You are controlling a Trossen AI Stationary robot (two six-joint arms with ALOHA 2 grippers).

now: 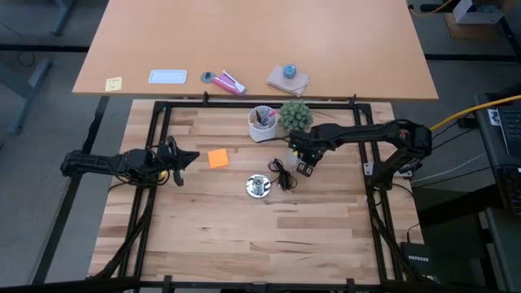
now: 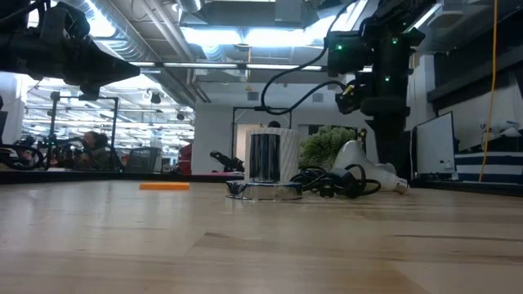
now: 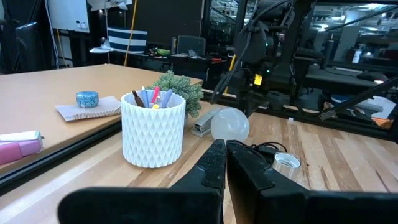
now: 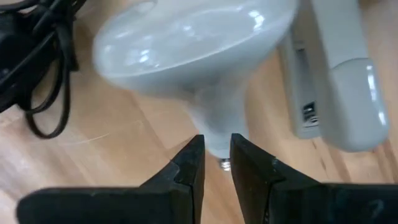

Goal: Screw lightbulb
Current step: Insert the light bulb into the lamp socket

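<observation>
Right wrist view: right tool sits directly over the lightbulb, fingers a narrow gap apart, the bulb's screw base tip just beyond that gap; no visible pinch on it. Bulb lies on its side on the table, a grey bar just beside it and the black cord on its other side. Low view: bulb rests behind the cord, near the metal socket. Beyond stand a white cup and a small plant. Left tool hangs well apart at the table's left, fingers pressed together, near an orange note.
</observation>
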